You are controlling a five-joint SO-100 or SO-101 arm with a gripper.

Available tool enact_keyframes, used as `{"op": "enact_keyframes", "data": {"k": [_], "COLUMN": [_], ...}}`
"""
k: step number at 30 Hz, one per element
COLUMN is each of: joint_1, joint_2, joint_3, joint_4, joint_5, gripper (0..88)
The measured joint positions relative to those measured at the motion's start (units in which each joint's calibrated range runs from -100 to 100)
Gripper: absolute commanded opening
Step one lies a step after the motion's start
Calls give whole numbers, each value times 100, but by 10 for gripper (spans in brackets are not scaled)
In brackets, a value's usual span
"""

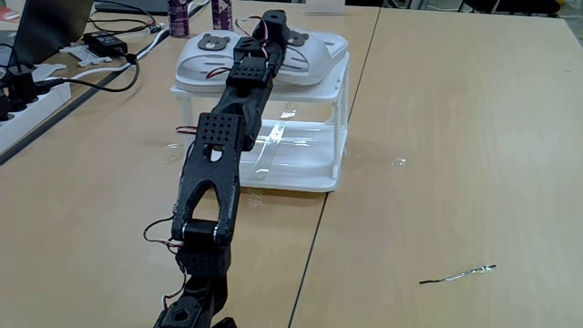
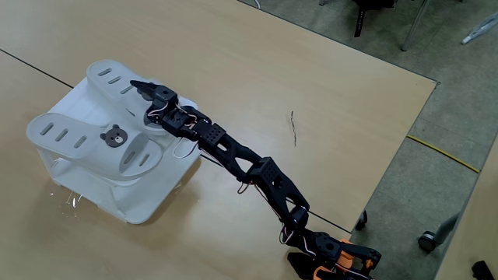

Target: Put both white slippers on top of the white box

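Both white slippers lie side by side on the flat top of the white box. The left slipper in a fixed view shows its bear badge; the right slipper lies beside it. From above, the near slipper carries the badge, and the far slipper is partly covered by the arm. My gripper hangs low over the box top, above the far slipper's inner side. Its black fingers blend with the wrist, so whether they grip anything is unclear.
A power strip, an adapter, cables and bottles crowd the table's left back corner. A thin dark wire lies on the open tabletop right of the arm. The table edge drops to the floor.
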Motion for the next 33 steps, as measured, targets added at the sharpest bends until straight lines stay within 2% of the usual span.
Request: {"op": "enact_keyframes", "data": {"k": [12,16,22,31,33], "joint_1": [60,60,60,60,60], "joint_2": [-866,-1361,-2070,-3901,-4256], "joint_3": [1860,2462,3333,5526,5723], "joint_4": [34,34,34,34,34], "joint_5": [0,0,0,0,0], "gripper": [186,273,274,273,220]}}
